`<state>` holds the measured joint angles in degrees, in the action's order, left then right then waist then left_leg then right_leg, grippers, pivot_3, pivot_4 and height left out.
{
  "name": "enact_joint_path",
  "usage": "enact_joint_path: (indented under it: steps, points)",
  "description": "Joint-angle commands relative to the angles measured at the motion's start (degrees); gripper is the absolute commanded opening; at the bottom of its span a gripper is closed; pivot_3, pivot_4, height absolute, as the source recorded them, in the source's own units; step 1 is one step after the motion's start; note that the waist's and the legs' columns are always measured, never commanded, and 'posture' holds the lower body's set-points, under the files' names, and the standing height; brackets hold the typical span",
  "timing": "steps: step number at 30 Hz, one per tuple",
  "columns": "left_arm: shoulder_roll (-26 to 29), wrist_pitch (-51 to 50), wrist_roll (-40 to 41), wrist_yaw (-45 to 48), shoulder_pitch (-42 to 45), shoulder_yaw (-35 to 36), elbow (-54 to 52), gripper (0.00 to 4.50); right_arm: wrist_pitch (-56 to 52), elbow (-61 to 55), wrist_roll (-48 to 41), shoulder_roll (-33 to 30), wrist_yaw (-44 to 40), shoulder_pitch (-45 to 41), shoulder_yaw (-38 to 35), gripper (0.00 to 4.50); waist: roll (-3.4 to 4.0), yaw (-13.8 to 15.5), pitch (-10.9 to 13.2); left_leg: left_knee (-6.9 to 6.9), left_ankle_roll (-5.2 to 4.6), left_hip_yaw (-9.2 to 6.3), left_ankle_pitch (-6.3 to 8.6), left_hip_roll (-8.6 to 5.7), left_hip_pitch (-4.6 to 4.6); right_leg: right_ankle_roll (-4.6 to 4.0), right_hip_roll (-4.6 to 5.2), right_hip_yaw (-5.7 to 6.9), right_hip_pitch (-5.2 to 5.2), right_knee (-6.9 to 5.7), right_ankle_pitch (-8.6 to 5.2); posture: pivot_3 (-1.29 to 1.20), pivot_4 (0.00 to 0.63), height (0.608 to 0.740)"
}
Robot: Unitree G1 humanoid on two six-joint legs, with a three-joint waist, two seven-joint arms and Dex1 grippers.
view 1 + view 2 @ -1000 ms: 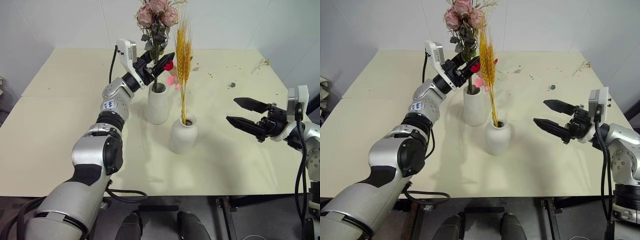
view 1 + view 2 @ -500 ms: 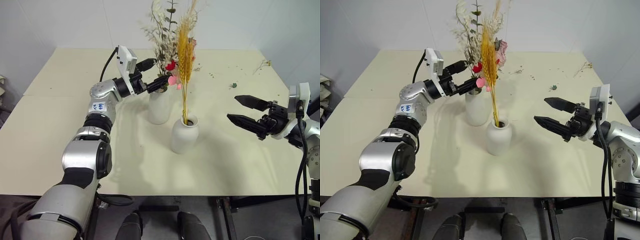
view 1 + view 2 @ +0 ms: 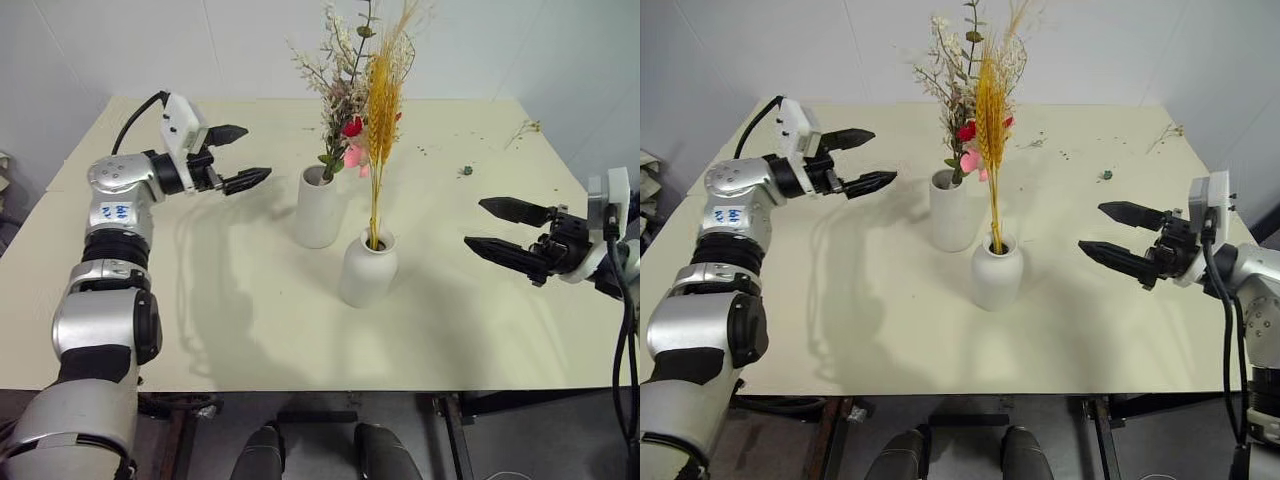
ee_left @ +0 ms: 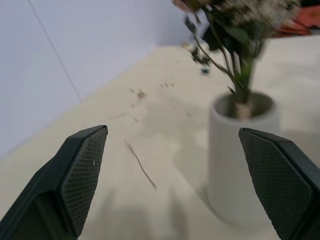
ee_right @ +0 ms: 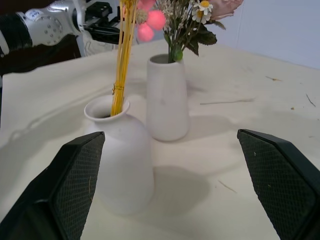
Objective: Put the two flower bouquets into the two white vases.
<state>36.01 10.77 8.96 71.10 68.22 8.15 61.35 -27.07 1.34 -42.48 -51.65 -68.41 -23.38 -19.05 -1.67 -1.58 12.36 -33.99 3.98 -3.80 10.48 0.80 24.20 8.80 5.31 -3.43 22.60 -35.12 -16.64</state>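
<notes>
A: Fig. — where are the flowers?

B: Rose bunch (image 3: pixel 343 95) stands in tall vase (image 3: pixel 318 206), mid-table (image 3: pixel 150 300), nearer far edge. Wheat bunch (image 3: pixel 382 110) stands in short vase (image 3: pixel 367 267), just beside it, twd near edge.

A: Your grippers?

B: My left gripper (image 3: pixel 243 156) hangs w/ fingers spread wide, empty, left of tall vase, apart from it. My right gripper (image 3: pixel 496 227), near right edge, likewise spread, empty.

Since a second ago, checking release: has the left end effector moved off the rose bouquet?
Yes. The left end effector, open, has pulled away leftward from the taller white cylinder vase holding the rose bouquet.
</notes>
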Motion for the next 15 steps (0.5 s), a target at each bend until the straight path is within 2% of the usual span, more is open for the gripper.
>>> enact_joint_path:
  steps: [1, 4, 8, 15]
  points:
    - [3.53, -0.59, 2.18, 10.26, -0.79, 0.02, -3.00, 4.48, -0.33, -0.39, 0.37, -3.50, -2.87, 0.87, -2.27, 4.50, 0.00, 0.00, 0.00, 0.00, 0.00, 0.00, 0.00, 0.01, 0.00, -0.01, 0.00, 0.00, 0.00, 0.00, 0.00, 0.00, 0.150, 0.740]
    - [5.74, -0.56, 3.14, 15.19, -3.07, 0.51, -3.95, 4.48, -0.81, -2.27, 0.98, -6.62, -5.10, 3.34, -2.50, 4.50, 0.01, 0.04, 0.00, 0.01, 0.00, 0.00, 0.00, 0.01, 0.00, -0.04, 0.00, 0.01, 0.00, -0.01, -0.02, 0.00, 0.150, 0.740]
    - [8.19, -3.99, 5.74, 16.50, -7.75, 2.55, -8.45, 4.48, -2.63, -6.28, -0.25, -9.18, -5.27, 7.63, -5.91, 4.50, 0.01, 0.01, 0.00, 0.00, -0.01, 0.00, 0.00, 0.03, -0.01, -0.06, 0.00, 0.01, 0.00, -0.07, -0.03, 0.00, 0.150, 0.740]
    - [12.89, -11.60, 10.80, 15.12, -18.62, 6.09, -19.93, 4.48, -6.23, -11.95, -2.75, -9.03, -2.97, 12.54, -12.38, 4.50, 0.01, -0.22, 0.00, -0.02, -0.01, 0.00, 0.00, 0.07, -0.11, -0.14, 0.00, 0.00, 0.01, -0.27, -0.07, 0.00, 0.150, 0.740]
